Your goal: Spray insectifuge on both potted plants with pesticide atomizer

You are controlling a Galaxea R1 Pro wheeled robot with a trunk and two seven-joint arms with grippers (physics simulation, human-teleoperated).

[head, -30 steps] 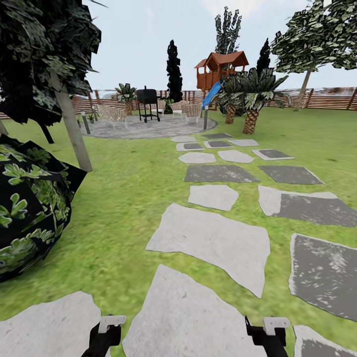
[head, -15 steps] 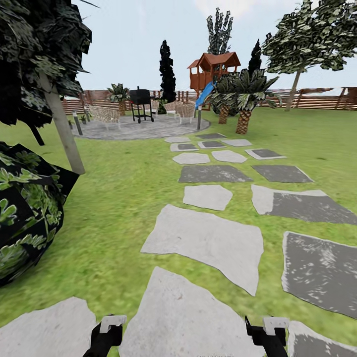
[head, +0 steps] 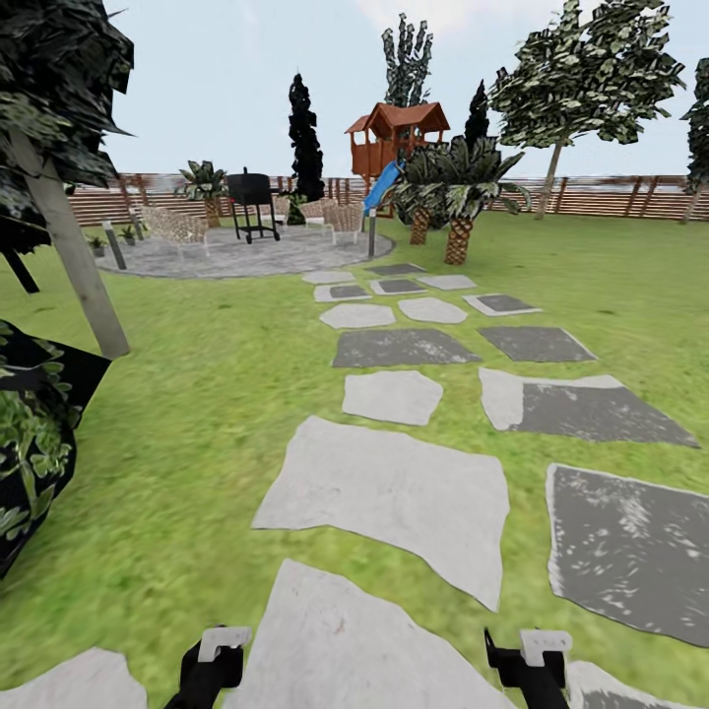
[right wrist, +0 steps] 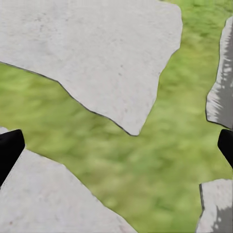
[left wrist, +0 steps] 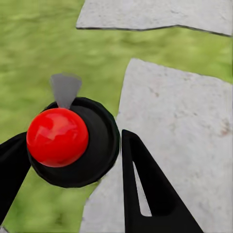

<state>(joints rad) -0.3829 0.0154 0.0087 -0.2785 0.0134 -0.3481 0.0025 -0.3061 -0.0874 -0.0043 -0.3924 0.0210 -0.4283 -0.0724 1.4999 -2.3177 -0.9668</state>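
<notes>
Garden: green lawn (head: 197,414) crossed by pale and dark stepping slabs (head: 389,487) running away toward a round stone patio (head: 236,258); brown slat fence (head: 591,197) behind
Patio: black grill (head: 251,202), wicker chairs (head: 335,219), a grey lamp post (head: 114,245); small potted greenery (head: 96,242) at its far left edge, too small to tell its leaning or long axis
Spray bottle: in the left gripper
Left gripper (left wrist: 73,187): fingers (left wrist: 150,194) closed, holding the spray bottle; above a slab edge, the bottle showing as a red ball on a black disc (left wrist: 57,137)
Right gripper (right wrist: 116,145): fingertips (right wrist: 8,148) wide apart, released; over grass between slabs

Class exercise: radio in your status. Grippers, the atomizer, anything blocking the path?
Left gripper: holding the atomizer; right gripper: jaws open, empty. Atomizer sighted. Stepping slabs run unobstructed toward the patio.
</notes>
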